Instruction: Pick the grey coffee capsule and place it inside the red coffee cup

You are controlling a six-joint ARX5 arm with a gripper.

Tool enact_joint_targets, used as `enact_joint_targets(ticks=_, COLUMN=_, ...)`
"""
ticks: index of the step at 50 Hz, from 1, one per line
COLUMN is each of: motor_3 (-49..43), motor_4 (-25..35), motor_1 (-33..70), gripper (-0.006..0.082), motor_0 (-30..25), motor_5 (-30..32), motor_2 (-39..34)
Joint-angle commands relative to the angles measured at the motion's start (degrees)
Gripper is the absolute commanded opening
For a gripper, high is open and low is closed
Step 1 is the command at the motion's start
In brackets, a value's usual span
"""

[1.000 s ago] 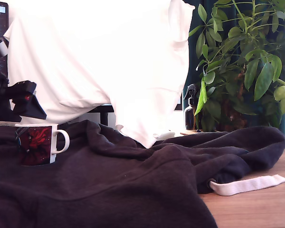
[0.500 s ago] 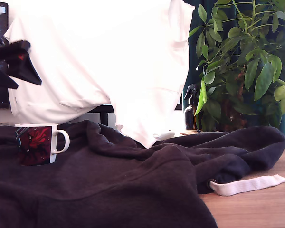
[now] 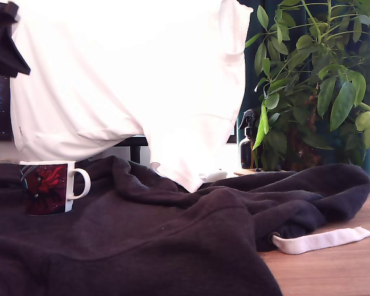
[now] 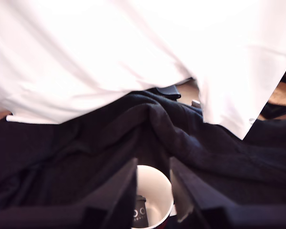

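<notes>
White ceramic mug with a white loop handle and a red-and-dark printed side stands upright on a dark crumpled fabric at the exterior view's left; in the wrist view the small dark grey tapered capsule sits inside it, against the white inner wall. The black gripper hangs high above the mug, clear of it, its two fingers narrowly parted and holding nothing. A white cloth hangs behind, and a green leafy plant stands at the exterior view's right.

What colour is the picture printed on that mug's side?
Red on a dark ground, on the white red coffee cup; the exterior view shows it best.
</notes>
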Motion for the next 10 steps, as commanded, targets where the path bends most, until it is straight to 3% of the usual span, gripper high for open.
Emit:
enact_joint_targets(ticks=1, motor_3=-0.20, motor_4=-0.02, motor_1=-0.90, gripper=-0.0001, motor_0=-0.15, motor_5=0.22, motor_2=0.33)
enact_joint_targets(ticks=10, motor_3=-1.77, motor_4=0.00, motor_1=-1.97, gripper=-0.0001, motor_0=-0.15, motor_5=0.22, motor_2=0.33)
